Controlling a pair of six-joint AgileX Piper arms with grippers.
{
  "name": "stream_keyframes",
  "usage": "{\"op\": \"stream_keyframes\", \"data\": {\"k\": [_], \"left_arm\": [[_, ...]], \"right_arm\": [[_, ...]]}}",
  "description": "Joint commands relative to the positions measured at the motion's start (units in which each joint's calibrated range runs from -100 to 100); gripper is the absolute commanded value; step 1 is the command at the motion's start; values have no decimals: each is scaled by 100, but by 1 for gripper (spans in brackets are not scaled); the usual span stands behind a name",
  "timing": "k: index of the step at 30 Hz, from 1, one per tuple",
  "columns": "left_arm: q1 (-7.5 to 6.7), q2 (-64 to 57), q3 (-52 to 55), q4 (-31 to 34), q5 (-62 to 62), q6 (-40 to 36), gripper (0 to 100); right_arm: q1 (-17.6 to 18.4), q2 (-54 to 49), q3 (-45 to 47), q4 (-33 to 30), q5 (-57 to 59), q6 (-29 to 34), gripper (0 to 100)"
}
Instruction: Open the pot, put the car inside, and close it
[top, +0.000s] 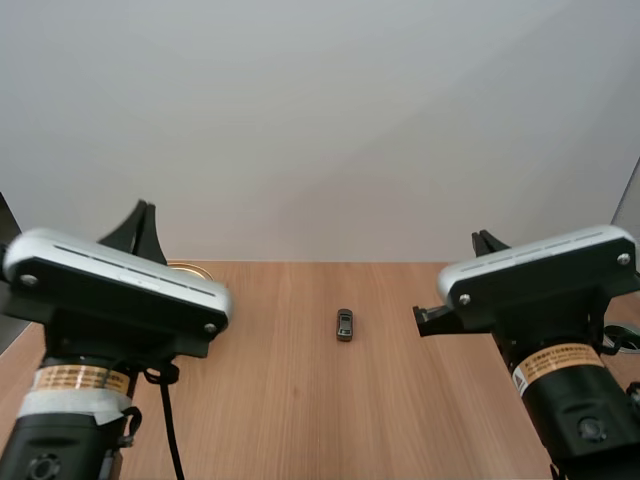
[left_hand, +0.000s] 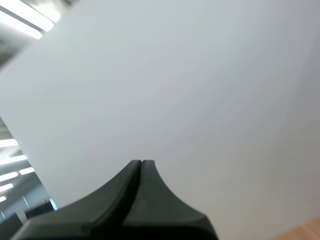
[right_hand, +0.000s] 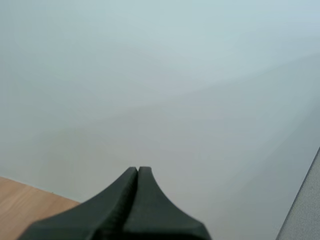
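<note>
A small dark toy car (top: 344, 325) lies on the wooden table (top: 300, 400) at the middle, between the two arms. Behind my left arm, a sliver of the pot's metal rim (top: 190, 268) peeks out at the table's far left; most of the pot is hidden by the arm. My left gripper (left_hand: 141, 162) is raised and points at the white wall, its fingers lying together as one dark wedge with nothing held. Likewise, my right gripper (right_hand: 138, 169) is shut on nothing and faces the wall, well above and right of the car.
A white wall (top: 320, 120) stands along the table's far edge. Both arm bodies rise from the near corners of the table, the left arm (top: 110, 290) and the right arm (top: 545, 285).
</note>
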Motion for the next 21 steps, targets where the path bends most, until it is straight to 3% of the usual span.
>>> {"op": "stream_keyframes", "data": {"k": [1, 4, 9, 13, 16, 21], "left_arm": [[0, 809, -2209, -1591, 4475, -610, 0], [35, 1618, -3225, -1073, 5683, -1308, 0], [191, 3272, -4808, -770, 8473, -1361, 0], [191, 4549, -5136, -751, 9836, -1185, 0], [191, 5298, -5136, -641, 10130, -1185, 0], [191, 5836, -5136, -585, 9991, -1232, 0]], "right_arm": [[0, 1552, -2413, 414, 2845, 3, 0], [0, 2922, -3642, 1354, 4457, -650, 0], [0, 5024, -5606, 3771, 8034, -2271, 0], [0, 5943, -6129, 5356, 9209, -2994, 0], [0, 6143, -6135, 5807, 9281, -3299, 0], [0, 6167, -6135, 5819, 8933, -3323, 0]]}}
